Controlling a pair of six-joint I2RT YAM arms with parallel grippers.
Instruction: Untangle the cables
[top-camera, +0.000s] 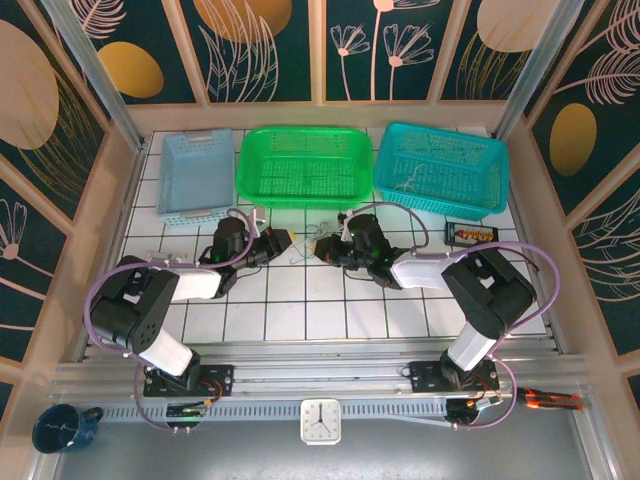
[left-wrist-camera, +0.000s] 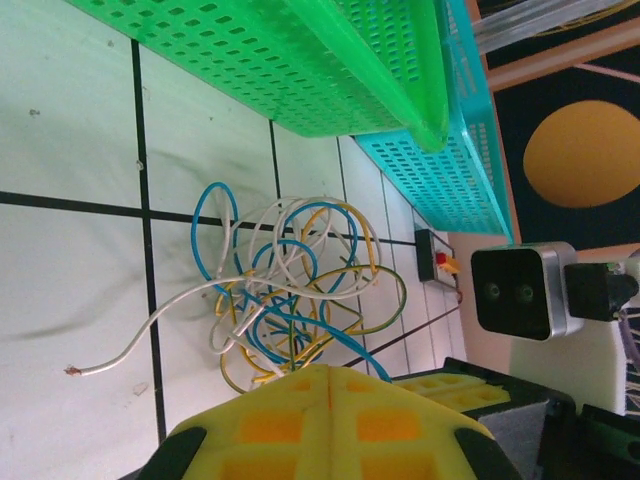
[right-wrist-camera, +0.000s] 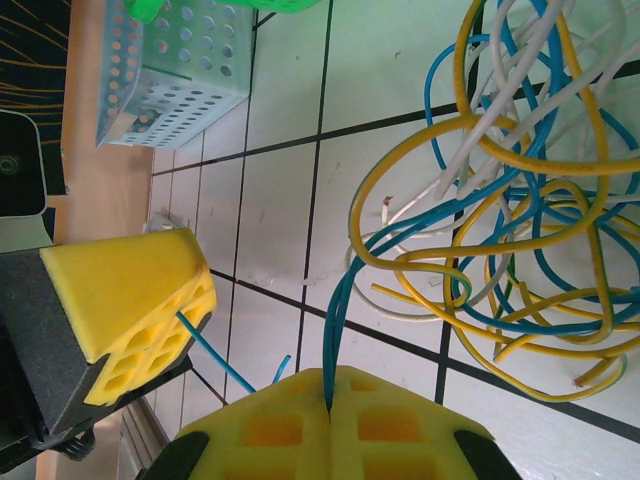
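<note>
between the two arms, on the white tiled table (top-camera: 300, 315) just in front of the green basket (top-camera: 305, 165), the cables (left-wrist-camera: 290, 290) lie as one loose clump of blue, yellow and white wires, each loop threaded through the others. by my reading the task is barely begun: only a whitish wire lies apart from the rest, in the teal basket, so most of the separating is left to do. the right gripper (right-wrist-camera: 330, 395) is closed, its yellow pads pinching a blue wire (right-wrist-camera: 335, 320) that rises from the seam straight into the tangle. the left gripper (left-wrist-camera: 330, 385) is closed too. in the right wrist view a short blue strand comes out of its pads, so it seems clamped on the blue wire as well, though i cannot tell whether it is the same strand. the clump is roughly round, with no clear long axis. what has direction is the gripped blue wire, running from the right gripper's pads into the heap, and a white wire (left-wrist-camera: 140, 345) whose bare-tipped free end trails flat across the tile toward the left edge of the left wrist view.
</note>
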